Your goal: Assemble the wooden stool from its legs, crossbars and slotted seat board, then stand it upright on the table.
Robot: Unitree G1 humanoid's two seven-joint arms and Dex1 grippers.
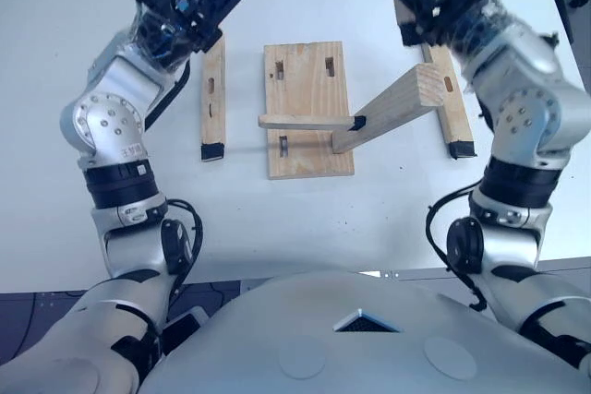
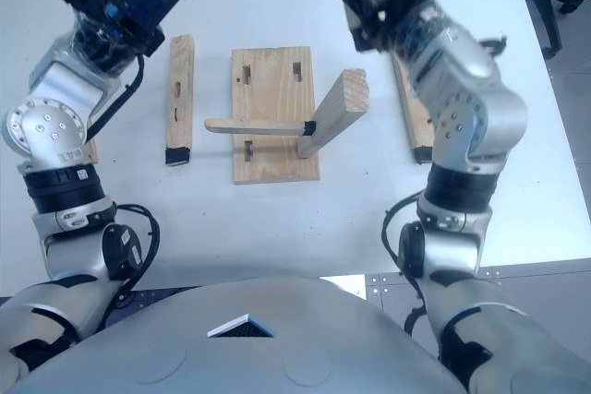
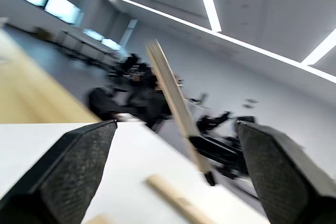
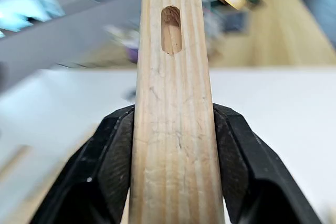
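Seat board point(image 1: 305, 76) lies slots-up for access; right end effector point(image 1: 434, 2) clamps a leg point(image 4: 173, 103), probably for insertion; left end effector point(image 3: 173, 177), 11 o'clock, gapes empty.

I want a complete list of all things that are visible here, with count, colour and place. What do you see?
table: one, white, under everything.
seat board: one, light wood with slots, flat at the table's middle.
crossbar: one, light wood, lying across the board and meeting the tilted leg.
tilted leg: one, light wood, lower end at the board's right edge, rising to the right.
left leg: one, light wood with a black cap, flat on the table left of the board.
right leg: one, same look, flat on the table right of the board.
held leg: one, light wood, slotted, in the right tool.
left tool: black, open, above the table.
right tool: black, shut on the held leg.
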